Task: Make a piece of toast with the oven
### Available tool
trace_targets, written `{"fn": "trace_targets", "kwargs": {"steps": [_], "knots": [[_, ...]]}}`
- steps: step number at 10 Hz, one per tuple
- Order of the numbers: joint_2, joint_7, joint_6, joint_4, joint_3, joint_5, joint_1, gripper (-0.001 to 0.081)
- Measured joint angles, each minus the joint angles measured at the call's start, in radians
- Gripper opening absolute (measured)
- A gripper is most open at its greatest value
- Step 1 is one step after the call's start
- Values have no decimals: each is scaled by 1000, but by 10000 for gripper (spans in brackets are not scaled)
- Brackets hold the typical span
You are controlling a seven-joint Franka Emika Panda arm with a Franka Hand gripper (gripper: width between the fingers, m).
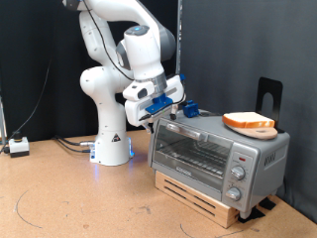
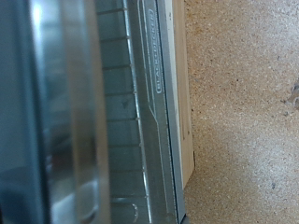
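Observation:
The silver-grey toaster oven [image 1: 216,159] stands on a wooden pallet at the exterior view's right, its glass door shut. The piece of toast [image 1: 248,121] lies on a round tan plate on the oven's top, right end. My gripper [image 1: 170,111] hangs at the oven's top left corner, just above the door's upper edge; its fingers are open. The wrist view is filled on the left by the oven's glass door and handle [image 2: 89,121] seen close up, with no fingertips showing.
The white robot base [image 1: 107,129] stands at the back left on the brown table [image 1: 79,198]. A small white box with cables [image 1: 18,146] lies at the far left. A black stand [image 1: 269,94] rises behind the oven.

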Motion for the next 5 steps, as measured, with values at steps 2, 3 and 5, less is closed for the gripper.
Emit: {"fn": "trace_targets", "kwargs": {"steps": [2, 3, 5], "knots": [[30, -4, 13, 0, 0, -1, 1, 809], [32, -4, 15, 0, -1, -3, -1, 809], [39, -1, 16, 6, -3, -21, -20, 809]]}}
